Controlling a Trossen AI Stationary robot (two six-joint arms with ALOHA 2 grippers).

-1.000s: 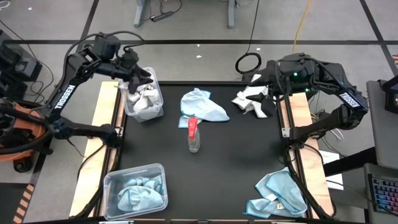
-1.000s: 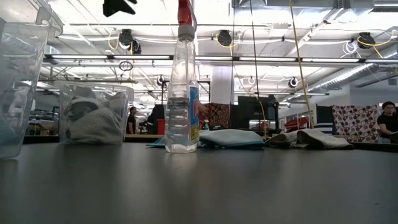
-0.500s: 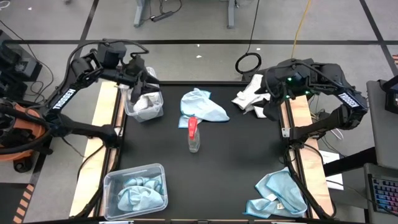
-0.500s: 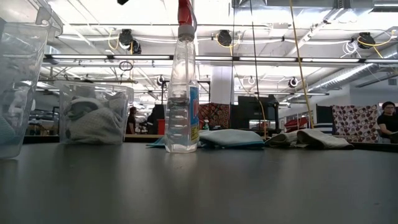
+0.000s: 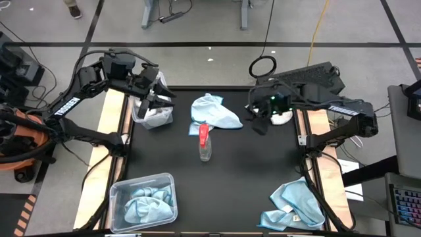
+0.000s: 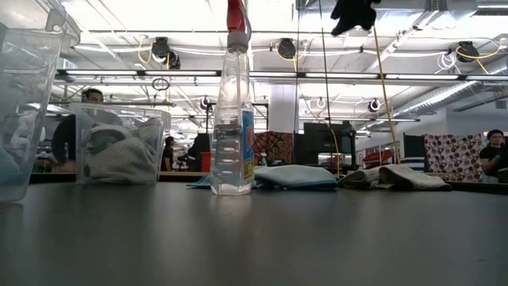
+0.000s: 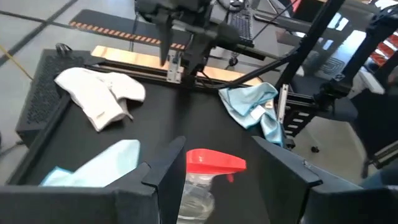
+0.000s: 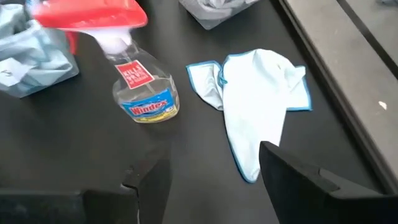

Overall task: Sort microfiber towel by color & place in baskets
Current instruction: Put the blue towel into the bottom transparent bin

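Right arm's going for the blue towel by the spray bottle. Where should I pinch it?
Pinch the blue towel's tapered corner nearest the right gripper, coming straight down. It lies flat, and that end sits clear of the spray bottle at its other edge.

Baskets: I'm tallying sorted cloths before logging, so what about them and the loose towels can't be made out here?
- High view: the left claw overhangs the far basket; the number of cloths inside is unclear.
- High view: the right arm covers most of the white towel.
- Low view: the near basket is cut off by the picture's left edge.
- Low view: the right claw is cut off by the top edge.
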